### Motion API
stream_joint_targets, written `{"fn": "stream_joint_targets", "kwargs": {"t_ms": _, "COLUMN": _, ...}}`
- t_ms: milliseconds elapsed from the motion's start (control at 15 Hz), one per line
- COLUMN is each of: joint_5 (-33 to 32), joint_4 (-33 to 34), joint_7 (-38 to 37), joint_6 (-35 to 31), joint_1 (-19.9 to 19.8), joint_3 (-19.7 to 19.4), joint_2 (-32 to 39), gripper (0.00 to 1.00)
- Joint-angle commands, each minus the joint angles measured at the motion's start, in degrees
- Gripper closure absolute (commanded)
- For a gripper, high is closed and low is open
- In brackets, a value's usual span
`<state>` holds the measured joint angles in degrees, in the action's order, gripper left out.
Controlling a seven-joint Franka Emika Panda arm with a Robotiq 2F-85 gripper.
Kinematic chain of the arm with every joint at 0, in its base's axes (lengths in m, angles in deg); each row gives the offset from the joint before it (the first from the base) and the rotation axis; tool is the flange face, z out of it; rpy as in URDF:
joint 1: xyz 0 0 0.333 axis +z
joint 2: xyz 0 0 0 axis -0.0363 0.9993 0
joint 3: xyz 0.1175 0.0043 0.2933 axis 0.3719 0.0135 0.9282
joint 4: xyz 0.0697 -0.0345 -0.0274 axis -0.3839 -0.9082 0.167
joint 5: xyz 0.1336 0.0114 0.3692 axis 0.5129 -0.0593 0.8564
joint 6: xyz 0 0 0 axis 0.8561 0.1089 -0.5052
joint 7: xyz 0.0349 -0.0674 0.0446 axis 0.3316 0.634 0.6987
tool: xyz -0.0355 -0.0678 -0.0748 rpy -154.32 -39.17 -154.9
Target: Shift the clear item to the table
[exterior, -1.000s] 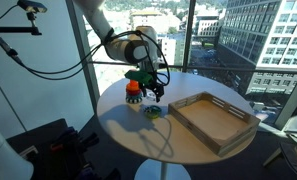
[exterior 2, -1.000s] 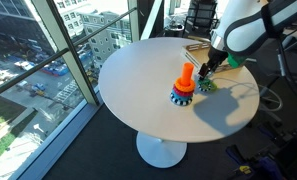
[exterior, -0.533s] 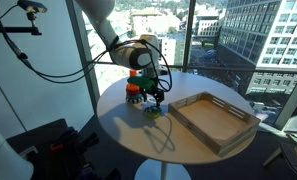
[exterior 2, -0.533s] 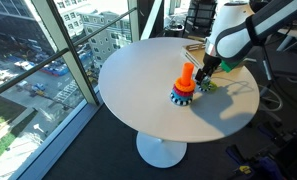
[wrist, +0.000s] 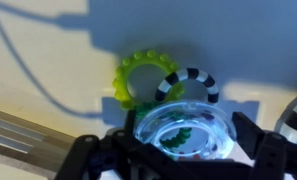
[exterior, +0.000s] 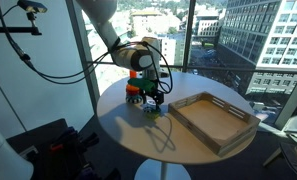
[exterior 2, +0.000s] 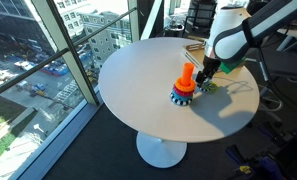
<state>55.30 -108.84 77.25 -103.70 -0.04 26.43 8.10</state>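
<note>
1. We have the clear item (wrist: pixel 183 135) in the gripper (wrist: pixel 178 150). The dark fingers (wrist: pixel 263 150) sit on both sides of it and seem to pinch it.
2. The item hangs low over the table (exterior: pixel 128 125), above a green ring (wrist: pixel 143 80) and a striped ring (wrist: pixel 188 85). We cannot tell whether it touches the top yet.
3. We judge the step in hand to be the set-down. The next move calls for a short descent, then spreading the fingers and lifting straight up.
4. The rings lie right under the item, so the item may land tilted.
5. For room, the orange toy (exterior 2: pixel 184 88) stands just beside the gripper (exterior 2: pixel 203 72) and the tray (exterior: pixel 213 118) is near. The broad bare top toward the window lies open, and the table edge is well apart.
</note>
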Motion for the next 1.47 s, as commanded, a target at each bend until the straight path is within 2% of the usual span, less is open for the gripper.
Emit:
{"fn": "stream_joint_targets", "kwargs": {"t_ms": 0, "joint_5": -0.9, "joint_4": 1.4, "joint_7": -0.9, "joint_6": 2.7, "joint_1": 0.3, "joint_3": -0.2, "joint_2": 0.0, "gripper": 0.01}}
{"fn": "stream_joint_targets", "kwargs": {"t_ms": 400, "joint_5": -0.2, "joint_4": 0.0, "joint_7": 1.0, "joint_6": 6.2, "joint_1": -0.4, "joint_3": 1.0, "joint_2": -3.0, "gripper": 0.00}}
{"fn": "stream_joint_targets", "kwargs": {"t_ms": 667, "joint_5": 0.7, "joint_4": -0.1, "joint_7": 2.9, "joint_6": 13.3, "joint_1": -0.9, "joint_3": 2.1, "joint_2": -6.2, "gripper": 0.00}}
{"fn": "stream_joint_targets", "kwargs": {"t_ms": 1400, "joint_5": -0.5, "joint_4": -1.2, "joint_7": 0.1, "joint_6": 32.4, "joint_1": 0.3, "joint_3": 1.8, "joint_2": -19.1, "gripper": 0.00}}
